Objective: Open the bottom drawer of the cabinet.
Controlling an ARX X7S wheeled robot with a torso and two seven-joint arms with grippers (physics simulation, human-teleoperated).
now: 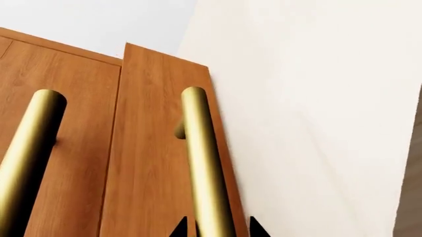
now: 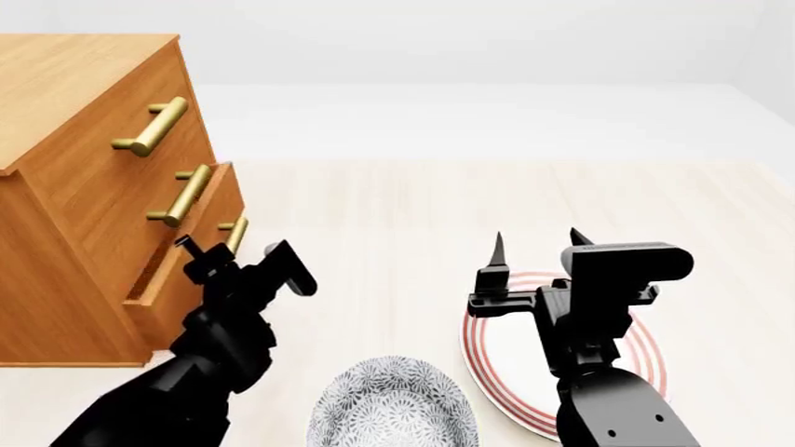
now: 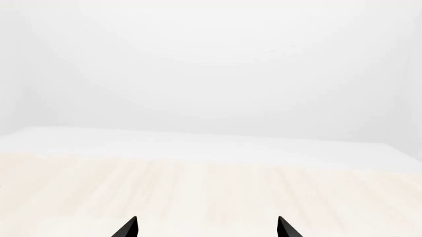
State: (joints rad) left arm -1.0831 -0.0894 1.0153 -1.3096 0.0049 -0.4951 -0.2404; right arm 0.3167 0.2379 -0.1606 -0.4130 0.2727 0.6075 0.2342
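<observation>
The bottom drawer [image 2: 186, 298], the lowest orange-brown wooden box of three with a short brass bar handle [image 2: 235, 235], is sitting at the foot of the boxy orange-brown wood-grain cabinet [image 2: 74, 84] at the left of the head view, and it is already standing part-way out of the cabinet front. In the left wrist view its panel [image 1: 158, 148] is showing proud of the neighbouring drawer front, with its brass bar [image 1: 204, 163] running between the two dark fingertips at the frame's edge.

The black left gripper [image 2: 236, 263] is sitting at that handle with a finger on either side of the bar; whether the fingers are pressing on it I cannot tell. By my judgement the opening is under way but unfinished: the drawer is out only a little, and more pulling is left.

The black right gripper [image 2: 537, 244] is hovering spread wide and holding nothing, well apart from the cabinet, above a white round plate with red rings [image 2: 646, 372].

Counted: one cabinet, three drawers, three brass handles, two grippers, one plate, and one grey-patterned round bowl [image 2: 391, 410] near the plate.
</observation>
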